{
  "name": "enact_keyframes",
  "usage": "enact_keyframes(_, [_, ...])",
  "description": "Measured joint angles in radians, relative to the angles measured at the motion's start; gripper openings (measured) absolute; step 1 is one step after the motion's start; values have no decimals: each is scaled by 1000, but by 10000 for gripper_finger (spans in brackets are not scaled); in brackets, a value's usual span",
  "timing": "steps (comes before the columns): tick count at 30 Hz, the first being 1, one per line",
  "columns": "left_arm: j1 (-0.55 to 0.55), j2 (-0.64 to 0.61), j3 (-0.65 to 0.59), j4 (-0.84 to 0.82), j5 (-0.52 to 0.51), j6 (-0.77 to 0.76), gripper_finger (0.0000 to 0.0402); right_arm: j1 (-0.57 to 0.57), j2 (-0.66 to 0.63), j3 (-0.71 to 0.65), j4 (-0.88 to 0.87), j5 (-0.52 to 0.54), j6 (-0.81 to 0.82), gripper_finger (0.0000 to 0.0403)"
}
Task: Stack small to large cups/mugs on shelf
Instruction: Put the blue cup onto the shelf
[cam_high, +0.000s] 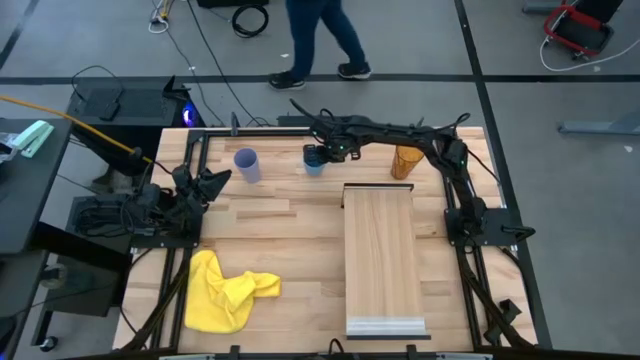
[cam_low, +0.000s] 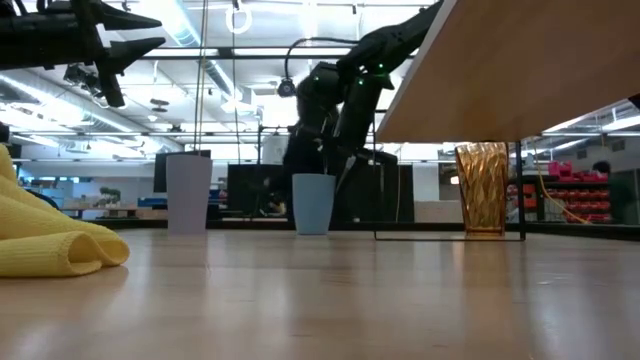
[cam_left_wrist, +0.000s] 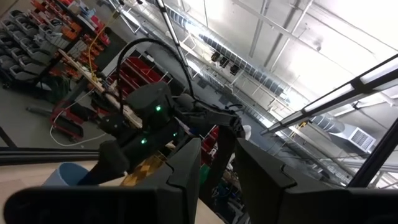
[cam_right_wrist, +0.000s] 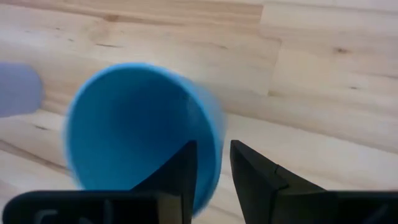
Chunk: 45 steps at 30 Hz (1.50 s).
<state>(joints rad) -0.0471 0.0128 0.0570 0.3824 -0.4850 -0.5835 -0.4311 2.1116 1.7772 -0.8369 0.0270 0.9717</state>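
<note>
So the right arm is stretched way out along the far edge of the bench, and its right gripper is sitting right at the blue cup. From the right wrist view the blue cup fills most of the picture, mouth facing the camera, and one dark finger looks to be inside the rim with the other just outside it, so the wall sits between them with only a narrow gap; can't honestly tell if it's actually pinching the wall yet. The lavender cup stands upright a bit to the left of the blue one, apart from it, and the amber tumbler is upright off to the right, near the far end of the shelf. That shelf is the pale plank lying lengthwise on the right half of the bench, whitish strip at the near end. The left gripper is parked over at the left edge, lifted, holding nothing, fingers just slightly apart. Crumpled yellow cloth lies near the front left corner.
</note>
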Motion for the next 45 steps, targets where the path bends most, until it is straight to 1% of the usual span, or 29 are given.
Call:
enact_keyframes(14, [0,0,0,-1,0,0,107,-13,-6,1,-4,3,-7,86])
enact_keyframes(18, [0,0,0,-2,0,1,107,-12,-6,1,-3,2,-28,65])
enact_keyframes(24, [0,0,0,-2,0,1,107,-11,-6,1,-2,2,-61,12])
enact_keyframes(32, [0,0,0,-4,-1,4,107,12,-6,20,-9,-3,-134,6])
enact_keyframes(35, [0,0,0,-7,-1,6,107,35,-6,77,-4,-10,-144,6])
enact_keyframes(39, [0,0,0,-7,-1,12,107,70,-6,211,-28,-18,-207,4])
enact_keyframes(45, [0,0,0,-6,-1,-7,107,105,-8,501,-249,-17,-354,3])
